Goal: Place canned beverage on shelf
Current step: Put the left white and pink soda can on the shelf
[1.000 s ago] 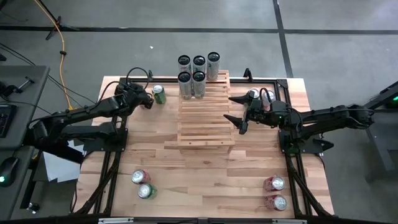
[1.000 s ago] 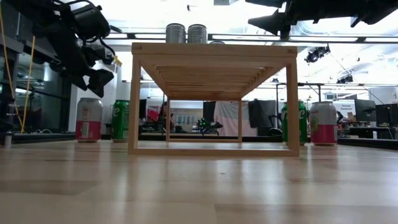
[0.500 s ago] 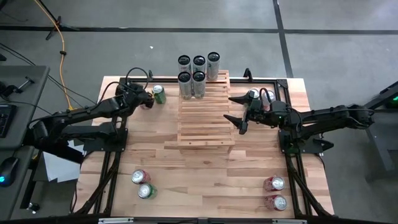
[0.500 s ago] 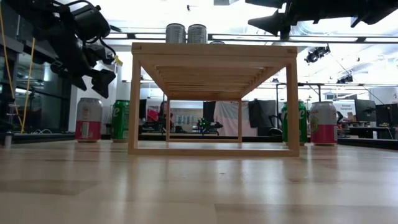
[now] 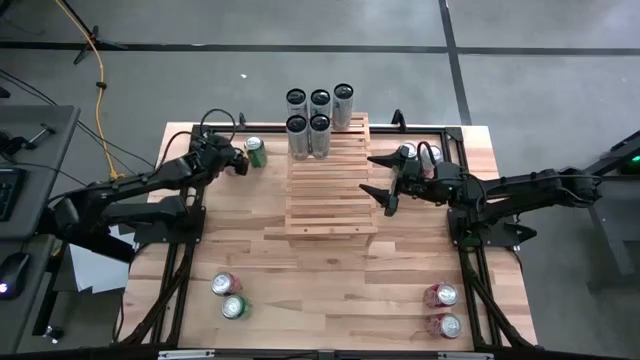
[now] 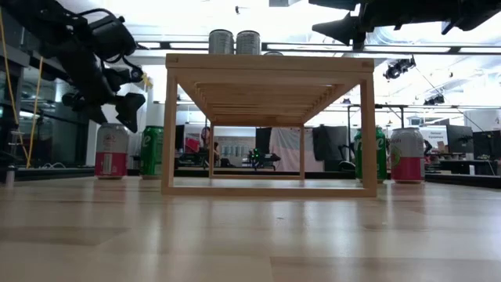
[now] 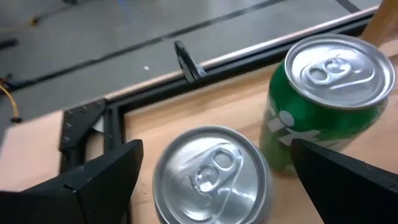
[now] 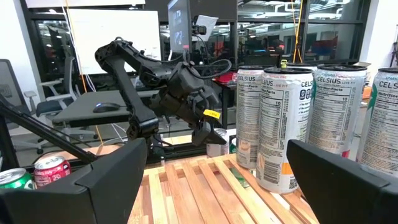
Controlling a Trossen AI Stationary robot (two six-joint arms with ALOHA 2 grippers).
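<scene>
- While the left gripper (image 5: 240,160) hangs above the far-left cans, its fingers are spread wide with nothing held; in the left wrist view the silver-topped can (image 7: 209,174) sits between the two fingers (image 7: 93,180), and the green can (image 7: 323,102) stands just beside it.
- From the high view, the green can (image 5: 256,151) shows just beside the left gripper, near the shelf's (image 5: 330,190) far-left corner; the other can there is mostly hidden under the gripper.
- In the low view the pair reads as a red-and-white can (image 6: 111,150) and a green can (image 6: 152,151), both upright on the table (image 5: 330,270), left of the shelf (image 6: 266,125).
- Right gripper (image 5: 385,180) is released too, fingers apart, raised over the right edge of the shelf, gripping nothing.
- Five tall cans (image 5: 320,120) stand upright in a cluster on the far end of the shelf; the right wrist view shows them as white-labelled cans (image 8: 280,124) on the slats.
- Two more cans (image 5: 418,153) stand on the table at far right, behind the right gripper.
- Near-left pair (image 5: 229,296) and near-right pair (image 5: 441,309) stand on the table, well apart from both grippers.
</scene>
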